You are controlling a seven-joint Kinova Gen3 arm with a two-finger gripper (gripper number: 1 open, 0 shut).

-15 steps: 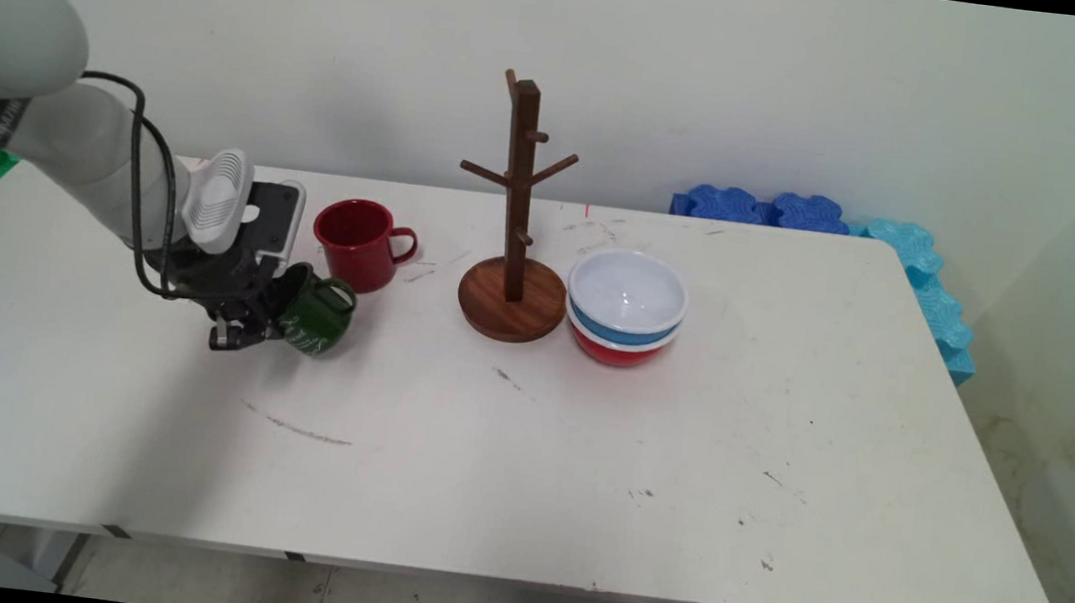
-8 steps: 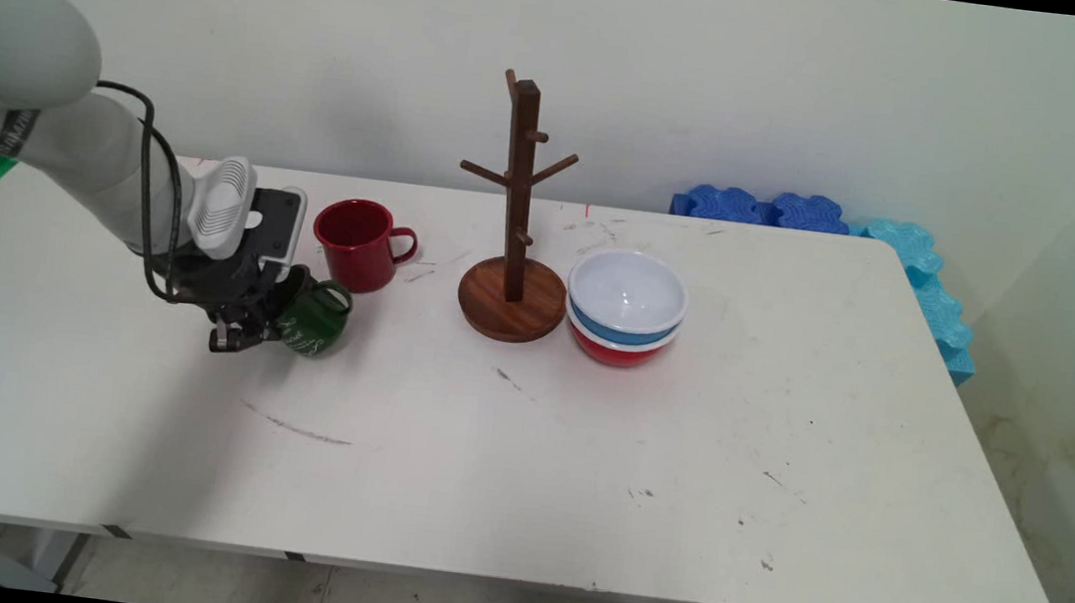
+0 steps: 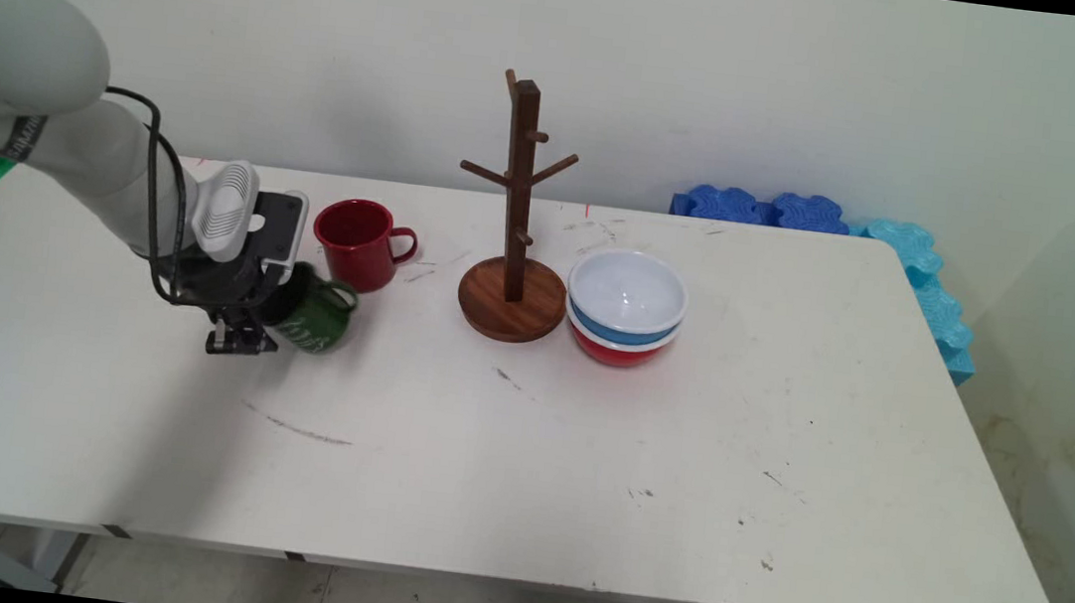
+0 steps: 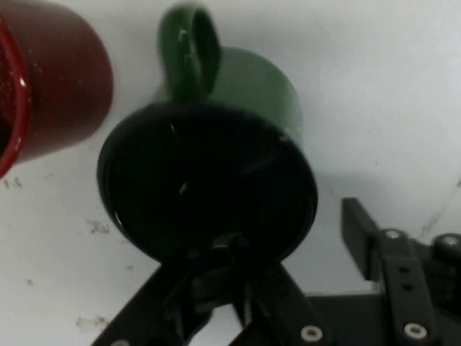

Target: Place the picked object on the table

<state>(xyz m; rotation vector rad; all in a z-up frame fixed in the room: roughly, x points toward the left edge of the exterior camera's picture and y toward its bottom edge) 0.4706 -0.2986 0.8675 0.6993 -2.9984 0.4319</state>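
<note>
We had the gripper point(image 4: 230, 252) closed on the near rim of the green mug point(image 4: 216, 166). In the hand view the fingers point(image 4: 216, 277) met at the lip, one apparently inside the dark mouth and one outside, with almost no gap between them, so the hold was a thin pinch on the wall. In the main view the gripper point(image 3: 248, 316) sat low at the table's left side, and the green mug point(image 3: 318, 315) hung tilted from it, mouth towards the hand, handle pointing up and away; whether its base touched the table point(image 3: 580, 466) we could not tell.

Our judgement was that this mug looked like enamelled metal or glazed ware: rigid, fairly light, and smooth enough to slip or swing in a rim pinch. The rim opposite the handle seemed the sound place to hold it, leaving the handle loop free.

Just beside it, towards the wall, stood the red mug point(image 3: 359, 243), upright, handle to the right, close but apart from the green one. Further right was the wooden mug tree point(image 3: 515, 229) on its round base, and touching that base a stack of bowls point(image 3: 625, 306), white over blue over red.
</note>
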